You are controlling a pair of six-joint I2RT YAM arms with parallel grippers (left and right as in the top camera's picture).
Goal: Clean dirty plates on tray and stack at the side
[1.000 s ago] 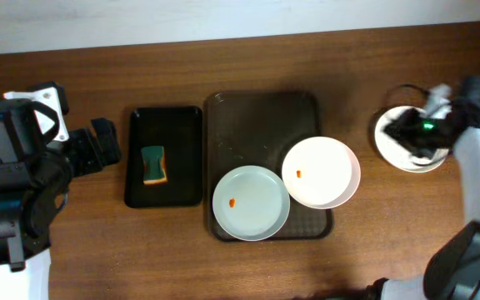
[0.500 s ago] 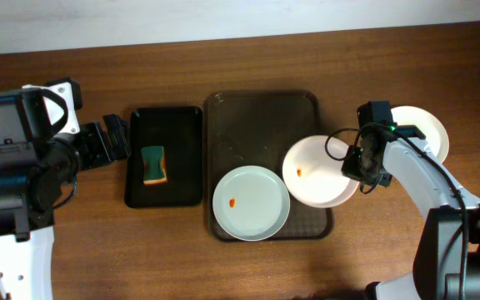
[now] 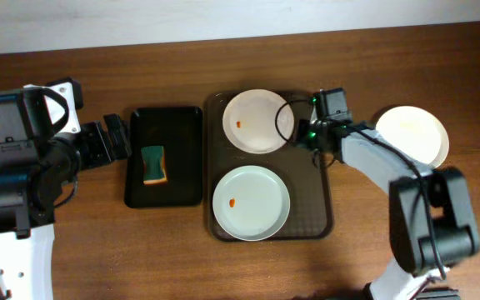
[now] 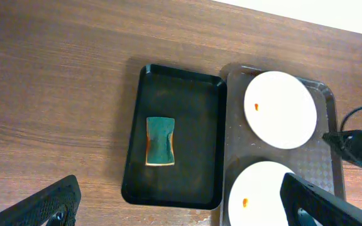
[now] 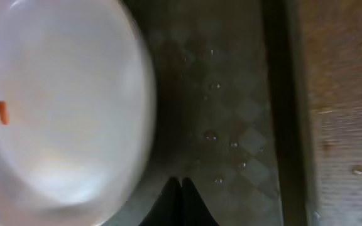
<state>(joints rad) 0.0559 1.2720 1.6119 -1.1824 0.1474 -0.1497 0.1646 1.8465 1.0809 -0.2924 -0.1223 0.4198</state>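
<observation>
Overhead: the tray sits mid-table. Two dirty plates are on it. The upper plate is at the tray's far end, by the wall, with its top rim over the tray's edge; it has an orange speck left of centre. The lower plate is on the tray's near-left part, also specked. The third plate lies on the table well right of the tray. The black tray is just left of the tray, with a sponge in it. The right gripper is over the tray's far-right part, at the upper plate's right rim. The left gripper is left of the black tray, away from the tray.

Left wrist: looks down on the black tray, sponge, tray and both plates, upper and lower. The left gripper's fingers are spread wide at the frame's bottom corners, with nothing between them.

Right wrist: blurry. The upper plate fills the left side. The tray floor has water drops. The right gripper is at the bottom edge, its fingers pressed together just beside the plate's rim; can't tell if they touch it.
</observation>
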